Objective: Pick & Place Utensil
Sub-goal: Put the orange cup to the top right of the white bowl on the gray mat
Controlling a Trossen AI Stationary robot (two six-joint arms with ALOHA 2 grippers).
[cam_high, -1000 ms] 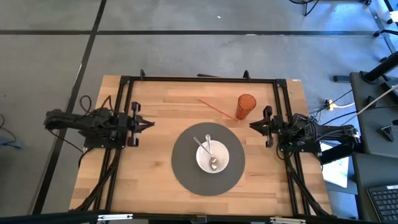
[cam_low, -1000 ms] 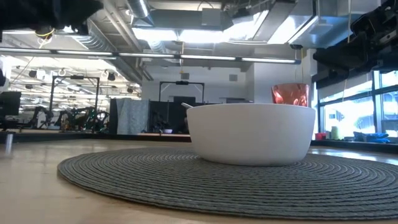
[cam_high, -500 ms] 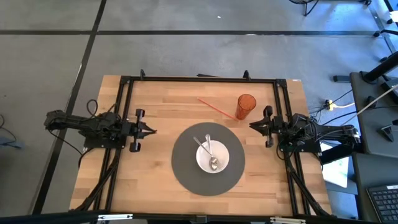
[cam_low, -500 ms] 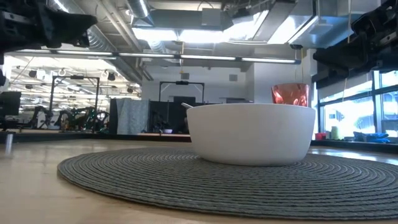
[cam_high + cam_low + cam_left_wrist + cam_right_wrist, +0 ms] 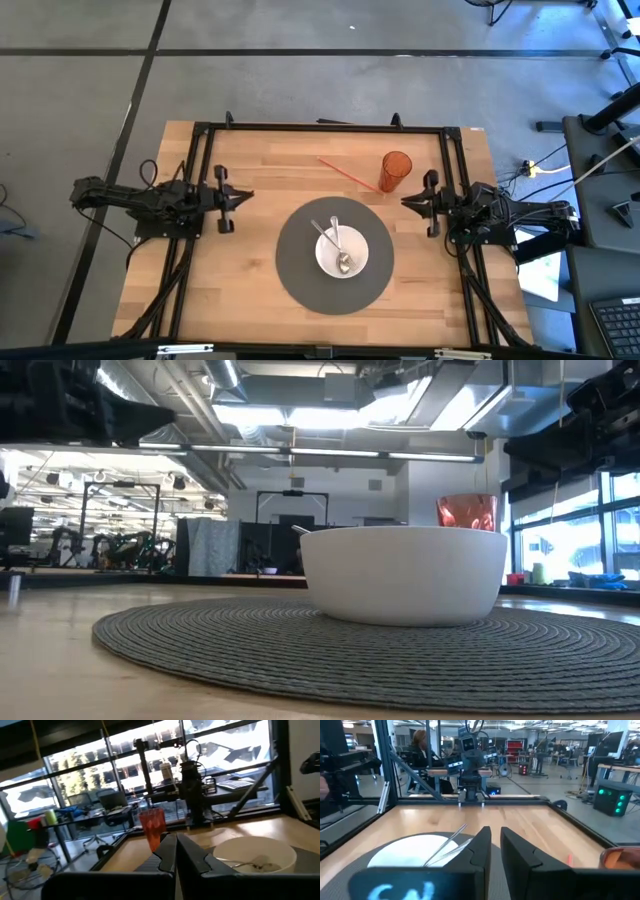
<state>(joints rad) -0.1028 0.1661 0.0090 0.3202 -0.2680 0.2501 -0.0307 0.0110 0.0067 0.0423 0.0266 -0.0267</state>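
Note:
A white bowl (image 5: 364, 262) stands on a round grey mat (image 5: 295, 262) at the table's middle. Two metal spoons (image 5: 338, 245) lie in it, handles leaning on the far rim. The low view shows the bowl (image 5: 400, 575) and the tip of a handle above its rim. My left gripper (image 5: 250, 196) hovers left of the mat, shut, pointing at the bowl (image 5: 250, 851); its fingers (image 5: 176, 852) hold nothing. My right gripper (image 5: 405, 201) waits right of the mat, slightly open and empty (image 5: 495, 845), with the spoons (image 5: 451, 842) ahead of it.
An orange translucent cup (image 5: 396, 168) stands upright beyond the mat, near my right gripper. A thin red stick (image 5: 345, 171) lies on the wood left of the cup. A black frame (image 5: 320, 128) runs around the table. Bare wood lies left of and nearer than the mat.
My left gripper has crept a little toward the table's right, toward the mat, and has rolled about its own axis. Its fingers stay shut. The bowl, the spoons, the cup and my right arm have kept still.

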